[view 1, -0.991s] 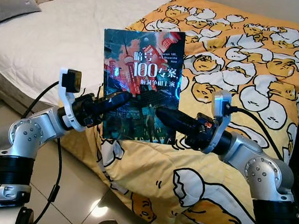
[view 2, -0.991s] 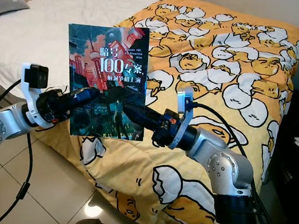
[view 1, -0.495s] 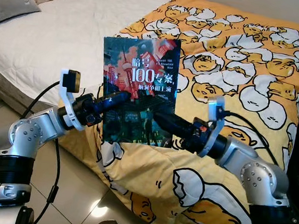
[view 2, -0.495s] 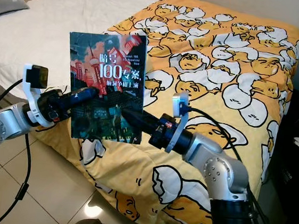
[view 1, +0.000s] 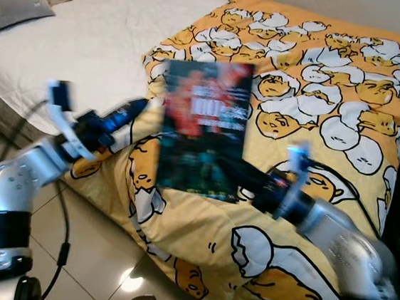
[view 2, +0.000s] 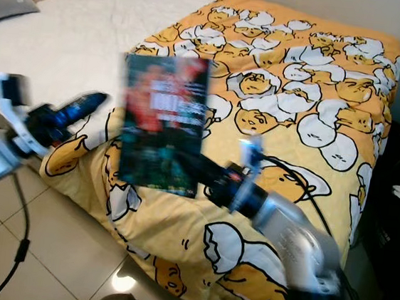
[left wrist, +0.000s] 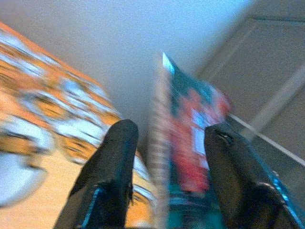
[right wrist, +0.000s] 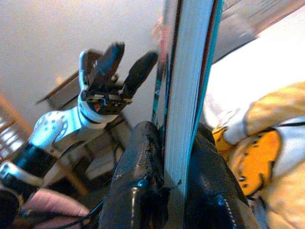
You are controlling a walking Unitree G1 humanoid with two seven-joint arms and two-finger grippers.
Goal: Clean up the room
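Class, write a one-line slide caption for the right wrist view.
Right gripper clamps the upright book by its side edge, while the open left gripper stands apart beyond it.

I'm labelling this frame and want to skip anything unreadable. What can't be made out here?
- Book cover text: motion blur in both eye views.
- Part of the book's side edge: hidden by the right end effector, shut on it.
- Left end effector: smeared in the eye views, though its open fingers show in the left wrist view.
- Blanket far corner: cut off by the frame edge.
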